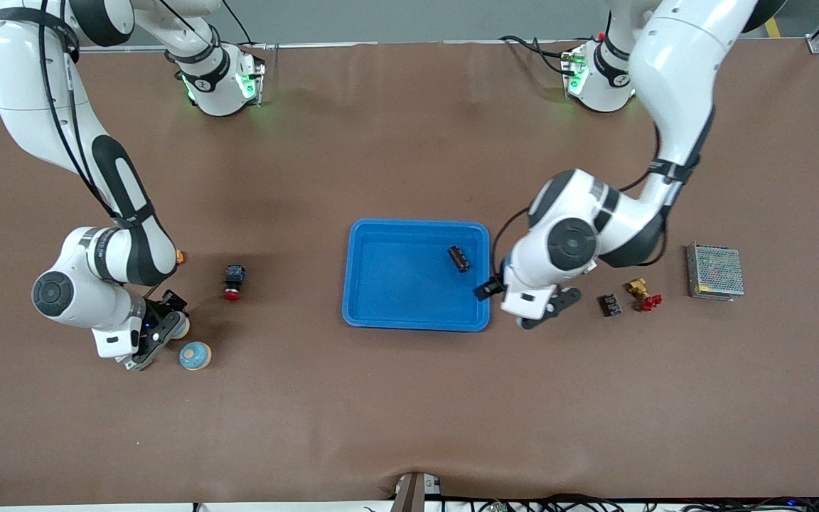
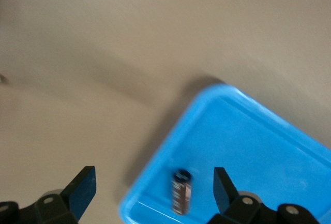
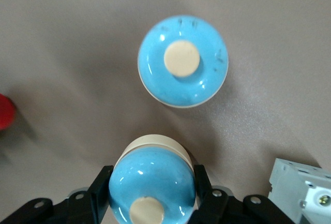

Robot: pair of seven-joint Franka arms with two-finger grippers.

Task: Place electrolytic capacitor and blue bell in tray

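Note:
The bright-blue tray [image 1: 409, 313] sits mid-table. The dark electrolytic capacitor [image 1: 458, 258] lies loose in it, near the corner toward the left arm's base, and in the left wrist view the capacitor [image 2: 181, 191] lies inside the tray's rim [image 2: 155, 182]. My left gripper [image 1: 509, 307] hangs open over that end of the tray, nothing between its fingers [image 2: 223, 187]. My right gripper [image 1: 161, 331] is shut on a blue bell [image 3: 152, 175] with a cream knob, low over the table. A second blue bell [image 1: 195, 355] [image 3: 182, 61] stands beside it, nearer the front camera.
A red-capped push button [image 1: 232, 282] stands between the bells and the tray. At the left arm's end of the table lie a small black part [image 1: 610, 305], a brass and red fitting [image 1: 643, 293] and a grey mesh box [image 1: 715, 271].

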